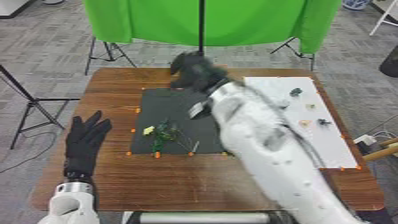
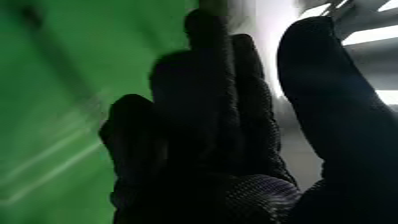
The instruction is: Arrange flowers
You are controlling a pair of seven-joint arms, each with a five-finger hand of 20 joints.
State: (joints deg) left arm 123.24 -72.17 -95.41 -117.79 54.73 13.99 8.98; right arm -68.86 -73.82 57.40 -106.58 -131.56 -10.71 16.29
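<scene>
From head view: seeing flower bunch (image 1: 164, 134) on near left part of dark mat (image 1: 173, 106), with green foliage and small yellow bloom (image 1: 148, 130) at its left side. Also seeing thin pale stick (image 1: 195, 146) on same mat, just right of bunch. Got more small pieces on white mat (image 1: 336, 152) to the right: dark green piece (image 1: 296, 92) toward far end, pale yellow piece (image 1: 310, 106) nearer, then tan piece (image 1: 305, 122) and dark piece (image 1: 323, 121) next to each other. Too small to identify. Got right arm (image 1: 258, 130) slanting in from near right, with right hand (image 1: 197, 74) over far edge of dark mat, blurred here. Got left hand (image 1: 86, 142) at left side of brown table (image 1: 133, 185), apart from dark mat, released, with fingers straight and pointing away from robot. Can't tell about contact with wood. Seeing green cloth (image 1: 151, 20) beyond table. From right wrist view: seeing right hand (image 2: 204, 125) released too, with fingers (image 2: 209, 95) extended close together and thumb (image 2: 324, 90) standing apart from them. Seeing green cloth behind, plus bright patches past thumb.
</scene>
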